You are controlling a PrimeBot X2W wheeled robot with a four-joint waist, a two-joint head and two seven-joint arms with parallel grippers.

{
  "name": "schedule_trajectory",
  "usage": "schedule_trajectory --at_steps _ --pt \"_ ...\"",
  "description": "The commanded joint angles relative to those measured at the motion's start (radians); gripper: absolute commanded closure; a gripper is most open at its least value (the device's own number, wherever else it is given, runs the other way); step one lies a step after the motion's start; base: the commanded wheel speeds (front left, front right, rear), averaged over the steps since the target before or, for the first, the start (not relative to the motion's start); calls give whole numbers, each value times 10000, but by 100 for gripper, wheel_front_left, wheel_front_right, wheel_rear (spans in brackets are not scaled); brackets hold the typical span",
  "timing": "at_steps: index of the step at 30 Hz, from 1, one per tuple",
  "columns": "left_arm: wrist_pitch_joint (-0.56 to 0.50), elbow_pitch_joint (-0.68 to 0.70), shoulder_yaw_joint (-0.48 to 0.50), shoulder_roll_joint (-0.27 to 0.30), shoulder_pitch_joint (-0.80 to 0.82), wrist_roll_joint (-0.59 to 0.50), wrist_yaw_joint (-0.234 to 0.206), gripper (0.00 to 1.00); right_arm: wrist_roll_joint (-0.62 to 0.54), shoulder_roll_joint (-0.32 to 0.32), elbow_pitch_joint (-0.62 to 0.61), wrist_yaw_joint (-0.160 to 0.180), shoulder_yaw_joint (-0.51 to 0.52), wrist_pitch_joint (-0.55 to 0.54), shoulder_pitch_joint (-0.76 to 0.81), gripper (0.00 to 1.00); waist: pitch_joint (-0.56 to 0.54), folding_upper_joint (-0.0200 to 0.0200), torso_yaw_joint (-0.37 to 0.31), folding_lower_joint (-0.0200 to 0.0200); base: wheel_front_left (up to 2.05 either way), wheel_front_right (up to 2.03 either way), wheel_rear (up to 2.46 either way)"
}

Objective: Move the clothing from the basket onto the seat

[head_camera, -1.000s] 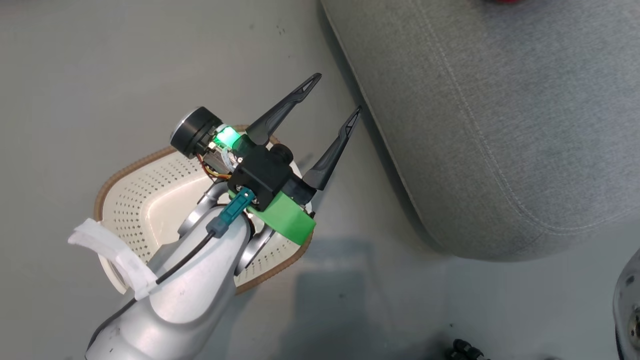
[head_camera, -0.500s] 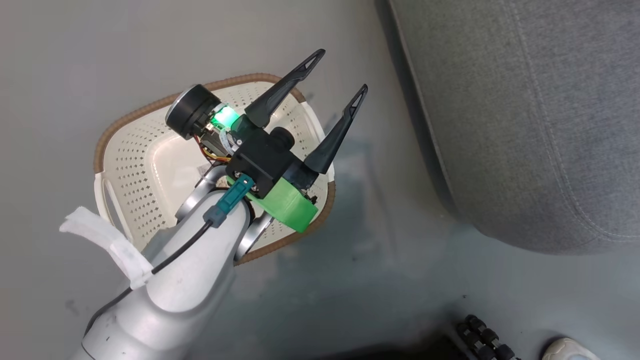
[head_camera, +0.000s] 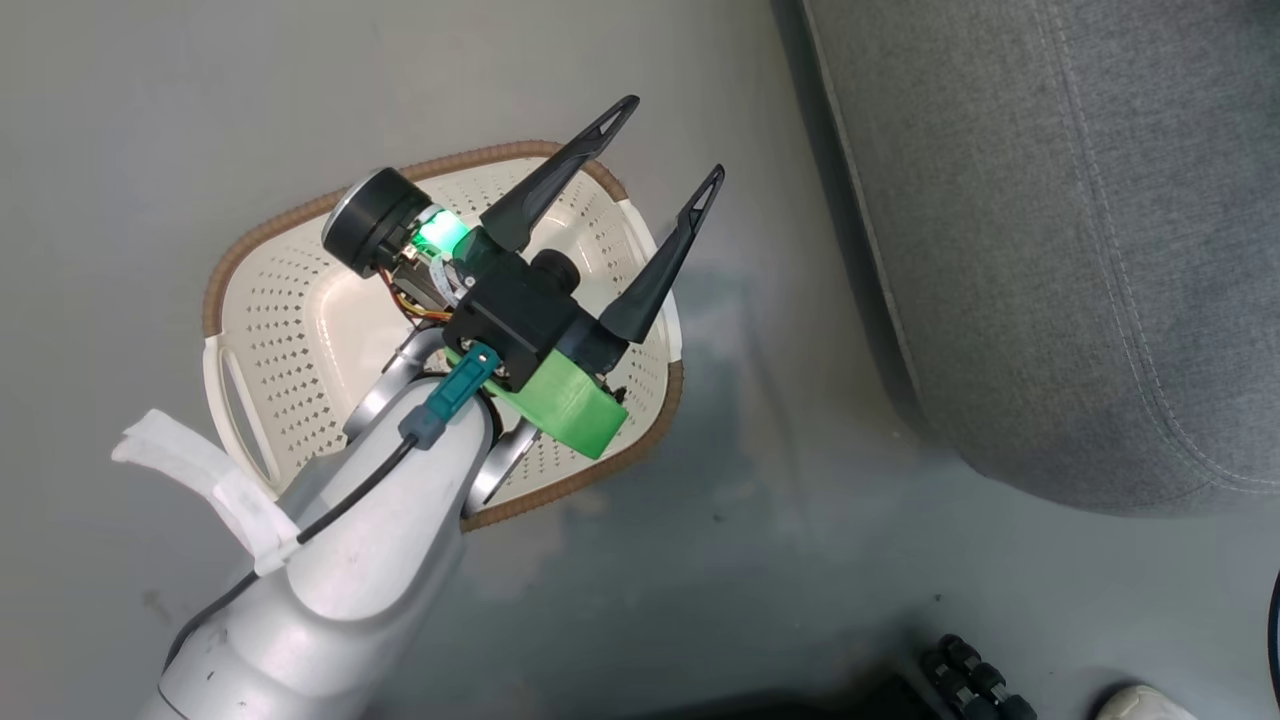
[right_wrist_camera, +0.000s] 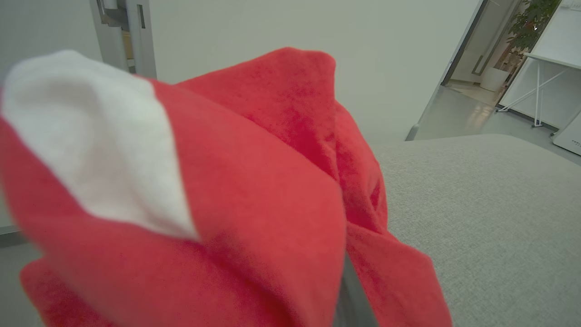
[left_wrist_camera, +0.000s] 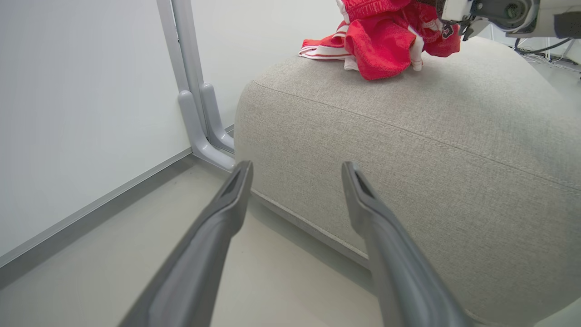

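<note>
Red clothing (left_wrist_camera: 381, 50) with white stripes, grey seat (left_wrist_camera: 408, 136), cream perforated basket (head_camera: 290, 330) with brown rim.

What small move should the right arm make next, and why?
Probably open the right gripper: it is shut on red clothing whose lower folds rest on the seat, and the basket looks empty where visible.

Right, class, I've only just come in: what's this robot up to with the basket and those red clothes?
The right gripper is shut on the red clothing, holding it over the grey seat, where its lower folds rest. The left gripper hangs open above the basket on the floor. What shows of the basket's inside looks empty.
</note>
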State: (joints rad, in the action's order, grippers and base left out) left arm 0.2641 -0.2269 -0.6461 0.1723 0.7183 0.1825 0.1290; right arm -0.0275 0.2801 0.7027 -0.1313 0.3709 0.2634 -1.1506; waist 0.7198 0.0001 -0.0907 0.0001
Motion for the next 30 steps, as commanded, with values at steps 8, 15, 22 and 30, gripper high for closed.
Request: schedule_trajectory --at_steps 8,15,22,30 --pt "5 -127 367 -112 -554 115 21 0 140 -299 -628 11 -135 18 1593 0 -1329 -1 18 -1 0 0 0" --pt "5 -226 776 -260 -1370 208 -56 0 430 -462 -1177 11 -628 18 3417 0 -2556 -1 35 -1 0 0 0" --pt "4 -221 1602 -345 -2282 357 -243 0 861 -669 -1946 11 -1210 18 5034 0 -3554 -1 213 -1 0 0 0" --pt "4 -69 3163 -361 -3444 538 -574 0 1373 -1017 -3065 11 -2230 18 6321 0 -4582 -1 691 -1 0 0 0"
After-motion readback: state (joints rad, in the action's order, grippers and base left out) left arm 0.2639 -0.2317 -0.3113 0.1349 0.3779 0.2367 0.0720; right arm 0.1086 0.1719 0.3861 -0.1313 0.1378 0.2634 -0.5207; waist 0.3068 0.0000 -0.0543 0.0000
